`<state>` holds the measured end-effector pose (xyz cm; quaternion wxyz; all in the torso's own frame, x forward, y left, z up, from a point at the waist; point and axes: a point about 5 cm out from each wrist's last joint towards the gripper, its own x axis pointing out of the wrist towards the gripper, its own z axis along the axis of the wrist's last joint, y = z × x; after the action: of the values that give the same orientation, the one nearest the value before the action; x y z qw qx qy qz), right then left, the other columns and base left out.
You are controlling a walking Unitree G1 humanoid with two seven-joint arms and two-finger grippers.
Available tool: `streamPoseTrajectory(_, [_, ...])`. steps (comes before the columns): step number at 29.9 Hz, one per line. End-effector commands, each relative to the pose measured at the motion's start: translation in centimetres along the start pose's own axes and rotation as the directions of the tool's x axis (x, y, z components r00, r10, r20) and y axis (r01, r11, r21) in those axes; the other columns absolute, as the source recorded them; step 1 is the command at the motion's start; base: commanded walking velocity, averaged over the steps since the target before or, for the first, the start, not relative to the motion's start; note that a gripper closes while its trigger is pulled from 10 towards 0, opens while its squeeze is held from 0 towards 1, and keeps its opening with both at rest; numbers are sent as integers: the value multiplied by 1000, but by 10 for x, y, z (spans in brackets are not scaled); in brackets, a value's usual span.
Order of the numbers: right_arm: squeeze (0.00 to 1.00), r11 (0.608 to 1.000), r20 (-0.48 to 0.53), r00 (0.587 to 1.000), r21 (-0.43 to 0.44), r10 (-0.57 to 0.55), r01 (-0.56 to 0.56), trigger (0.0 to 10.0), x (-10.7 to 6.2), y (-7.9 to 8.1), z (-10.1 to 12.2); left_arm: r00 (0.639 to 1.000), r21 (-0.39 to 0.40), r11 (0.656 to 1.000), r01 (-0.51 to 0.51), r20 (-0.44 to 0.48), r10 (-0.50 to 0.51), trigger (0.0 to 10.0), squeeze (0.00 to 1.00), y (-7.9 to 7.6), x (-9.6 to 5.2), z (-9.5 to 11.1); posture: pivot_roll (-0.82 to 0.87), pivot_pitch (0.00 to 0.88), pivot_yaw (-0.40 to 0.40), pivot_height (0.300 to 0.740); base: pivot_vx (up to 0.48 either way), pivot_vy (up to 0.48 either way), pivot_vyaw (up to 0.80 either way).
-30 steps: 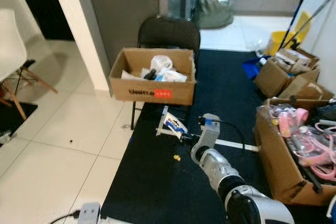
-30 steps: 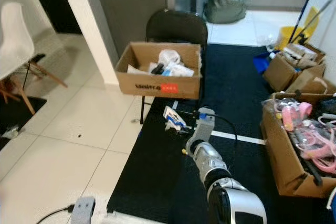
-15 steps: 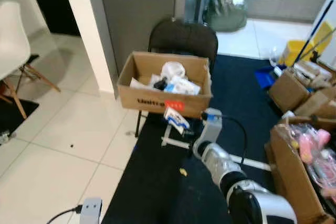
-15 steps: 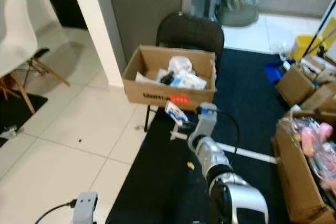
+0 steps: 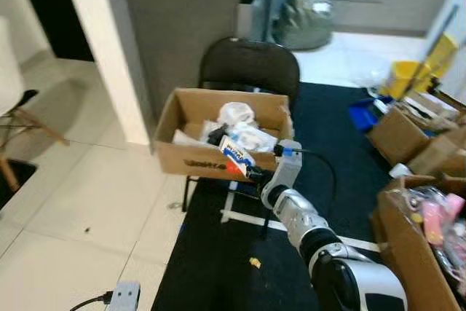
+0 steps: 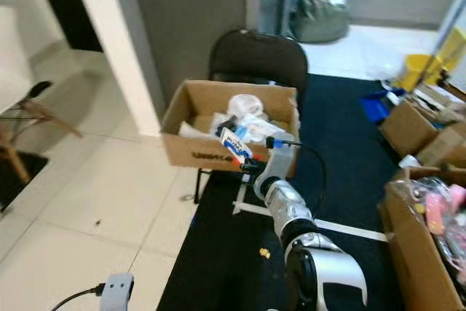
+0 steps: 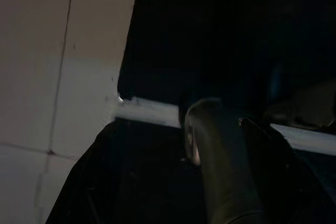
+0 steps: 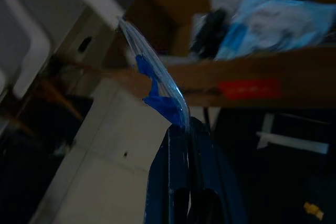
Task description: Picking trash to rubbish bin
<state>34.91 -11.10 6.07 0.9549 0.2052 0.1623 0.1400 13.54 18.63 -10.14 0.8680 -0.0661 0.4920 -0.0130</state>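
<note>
The right gripper (image 5: 251, 173) has its jaws pinched on the blue-and-white wrapper (image 5: 234, 156), held just short of the cardboard box's (image 5: 191, 159) front wall; the opening lies beyond and above.

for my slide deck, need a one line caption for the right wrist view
Right gripper pinching a flat blue-and-white wrapper, held up before the cardboard box of trash.
</note>
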Motion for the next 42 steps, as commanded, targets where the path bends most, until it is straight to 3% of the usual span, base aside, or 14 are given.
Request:
streamPoseTrajectory(1, [0,1000,-8,1000,-4,-15,15,10000,-2,-4,-3,1000,-2,1000,-4,-7,4,10000,0,2,-1,-2,29,18,81,740,334,0,0])
streamPoseTrajectory(11, [0,999,-29,1000,-41,-12,11,10000,-3,-2,-10,1000,-3,1000,-5,-8,5,10000,0,3,-1,-3,30,23,86,740,335,0,0])
streamPoseTrajectory(16, [0,992,-55,998,-125,-21,14,10000,-3,1,-14,1000,1,1000,-3,-10,3,10000,0,3,-1,-4,29,22,89,740,335,0,0])
streamPoseTrajectory(27, [0,993,-53,998,-118,24,-30,10000,-1,10,-16,999,-7,1000,-29,-17,29,10000,0,5,-2,-6,34,26,89,740,239,0,0])
streamPoseTrajectory(28, [1000,994,-54,998,-98,45,-50,10000,0,12,-17,999,-11,999,-36,-21,36,10000,0,5,-2,-6,36,26,89,740,0,0,0])
streamPoseTrajectory(40, [1000,986,-1,988,68,156,-155,10000,-2,15,-14,997,14,998,-60,-41,60,10000,0,7,-2,-7,30,26,95,740,0,0,0])
streamPoseTrajectory(41, [741,977,0,982,97,189,-188,10000,-2,16,-14,997,15,998,-60,-42,60,10000,0,7,-2,-7,30,26,95,740,0,0,0])
streamPoseTrajectory(42, [310,946,-18,954,138,298,-293,10000,-4,20,-17,997,17,998,-60,-43,61,10000,0,7,-2,-7,27,24,96,740,0,0,0])
